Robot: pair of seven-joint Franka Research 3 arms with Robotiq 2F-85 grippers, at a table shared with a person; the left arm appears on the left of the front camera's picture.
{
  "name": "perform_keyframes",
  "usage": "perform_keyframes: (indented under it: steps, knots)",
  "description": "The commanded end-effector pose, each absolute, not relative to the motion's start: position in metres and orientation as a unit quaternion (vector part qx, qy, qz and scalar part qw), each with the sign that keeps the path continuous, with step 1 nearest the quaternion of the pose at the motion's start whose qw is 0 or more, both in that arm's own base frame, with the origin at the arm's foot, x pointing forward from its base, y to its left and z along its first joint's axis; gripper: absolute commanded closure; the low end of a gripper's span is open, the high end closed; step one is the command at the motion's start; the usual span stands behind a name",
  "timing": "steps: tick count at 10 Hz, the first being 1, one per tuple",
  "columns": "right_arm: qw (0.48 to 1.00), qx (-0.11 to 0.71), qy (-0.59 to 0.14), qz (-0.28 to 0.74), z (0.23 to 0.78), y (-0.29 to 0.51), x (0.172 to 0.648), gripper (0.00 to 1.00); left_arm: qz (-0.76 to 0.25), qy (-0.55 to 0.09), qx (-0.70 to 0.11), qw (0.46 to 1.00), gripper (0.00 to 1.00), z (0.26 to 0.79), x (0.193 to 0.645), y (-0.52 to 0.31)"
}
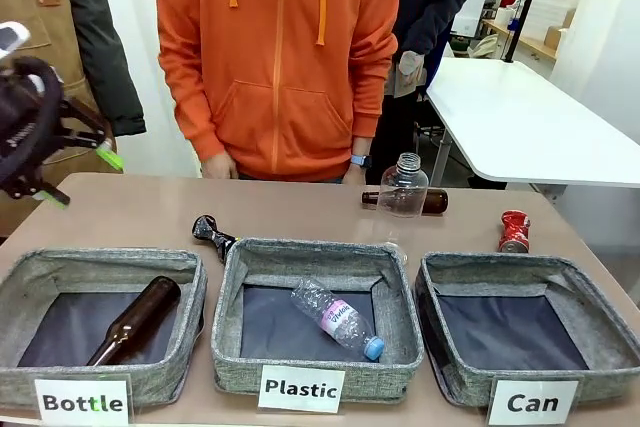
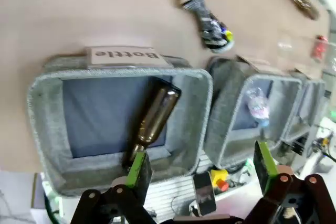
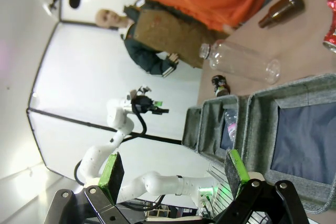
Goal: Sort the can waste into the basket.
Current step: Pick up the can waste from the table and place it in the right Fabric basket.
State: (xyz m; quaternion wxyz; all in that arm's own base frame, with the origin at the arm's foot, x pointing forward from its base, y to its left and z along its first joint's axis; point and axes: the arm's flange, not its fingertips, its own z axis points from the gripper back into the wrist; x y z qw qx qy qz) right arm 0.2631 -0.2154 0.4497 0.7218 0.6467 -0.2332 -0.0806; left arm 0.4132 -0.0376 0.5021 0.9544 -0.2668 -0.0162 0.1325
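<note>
The red can (image 1: 514, 231) sits on the tabletop near its right edge, just behind the far rim of the Can basket (image 1: 500, 269). The black can (image 1: 212, 235) lies by the far left corner of the Plastic bin (image 1: 318, 251). The left gripper (image 1: 82, 177) hangs above the tabletop's left edge, fingers spread and empty. The right gripper (image 3: 173, 170) also has its fingers spread, holding nothing.

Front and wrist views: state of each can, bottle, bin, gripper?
Can bin: empty.
Plastic bin: holds plastic bottle.
Bottle bin: holds brown bottle.
Red can: crushed, beyond Can bin.
Black can: crushed, beyond Plastic bin.
Loose clear bottle: upright, uncapped.
Loose brown bottle: lying down.
Left gripper: open, empty.
Right gripper: open, empty.
</note>
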Motion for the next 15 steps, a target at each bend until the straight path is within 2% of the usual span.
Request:
perform_keyframes:
  steps: [1,4,8,11,15]
  knots:
    - [0.72,0.647,-0.243,-0.07,0.451,-0.217,0.264,0.0,0.171,-0.001,-0.197,0.965,0.0,0.504,0.433,-0.059]
    - [0.72,0.647,-0.243,-0.07,0.451,-0.217,0.264,0.0,0.188,-0.013,-0.14,0.972,0.0,0.471,0.465,-0.128]
    - [0.72,0.647,-0.243,-0.07,0.451,-0.217,0.264,0.0,0.239,-0.042,-0.11,0.964,0.0,0.407,0.504,-0.206]
    - [0.72,0.647,-0.243,-0.07,0.451,-0.217,0.264,0.0,0.277,-0.046,-0.102,0.954,0.0,0.374,0.532,-0.222]
    - [0.72,0.647,-0.243,-0.07,0.451,-0.217,0.264,0.0,0.324,-0.051,-0.07,0.942,0.0,0.337,0.549,-0.229]
